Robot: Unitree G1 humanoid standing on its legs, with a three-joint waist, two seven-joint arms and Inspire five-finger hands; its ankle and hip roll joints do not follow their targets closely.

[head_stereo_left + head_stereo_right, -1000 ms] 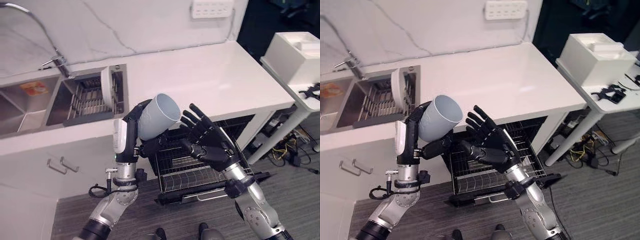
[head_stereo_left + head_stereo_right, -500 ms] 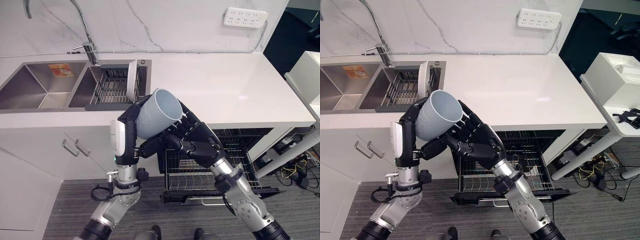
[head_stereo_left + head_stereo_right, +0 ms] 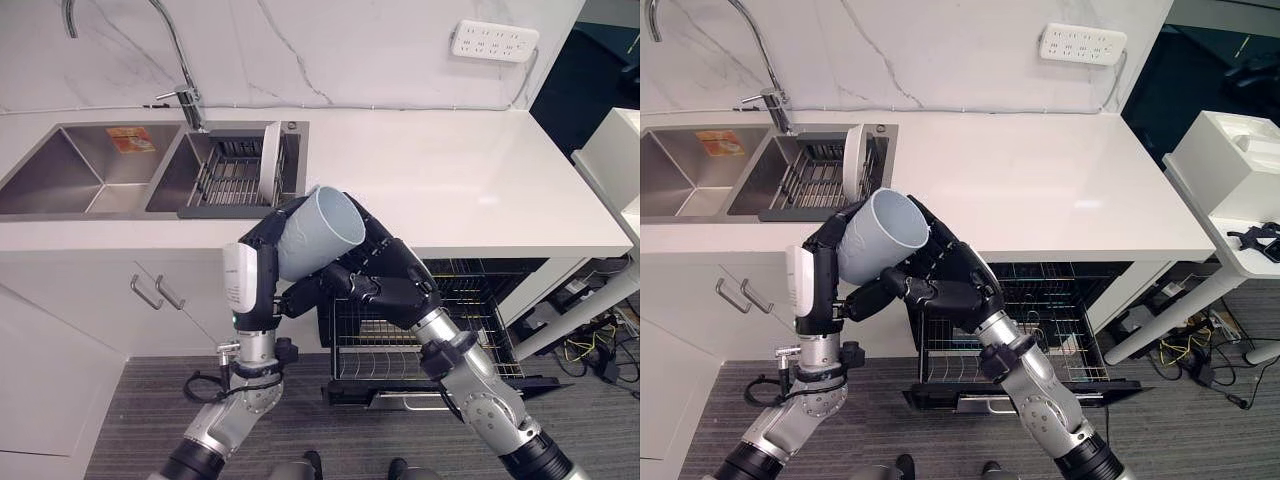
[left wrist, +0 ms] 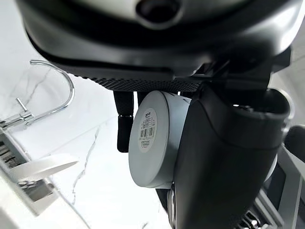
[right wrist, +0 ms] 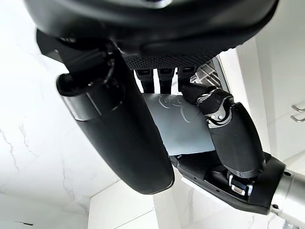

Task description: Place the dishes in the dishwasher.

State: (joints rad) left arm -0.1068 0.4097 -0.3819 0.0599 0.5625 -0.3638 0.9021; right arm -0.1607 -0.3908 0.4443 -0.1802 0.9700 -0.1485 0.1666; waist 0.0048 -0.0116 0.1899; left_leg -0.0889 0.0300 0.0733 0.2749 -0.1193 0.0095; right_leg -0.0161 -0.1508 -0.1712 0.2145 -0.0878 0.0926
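A pale grey-blue cup (image 3: 320, 230) is held tilted in the air, mouth up and to the right, in front of the counter edge. My left hand (image 3: 262, 248) is shut on it from the left, thumb under the base (image 4: 152, 138). From the right, my right hand (image 3: 388, 282) holds its still-open fingers beside the cup wall (image 5: 178, 125). Below and behind both hands, the dishwasher's wire rack (image 3: 400, 345) is pulled out. A white plate (image 3: 269, 160) stands on edge in the drying rack (image 3: 228, 178) in the sink.
The white countertop (image 3: 440, 170) runs along the wall, with a double steel sink (image 3: 70, 175) and faucet (image 3: 178, 60) at the left. Cabinet handles (image 3: 155, 292) are below the sink. A white side table with a box (image 3: 1230, 160) stands at the far right.
My right hand moved in closer to the cup's side, still spread open. The left hand kept its hold. The camera shifted, bringing more of the sink into view.
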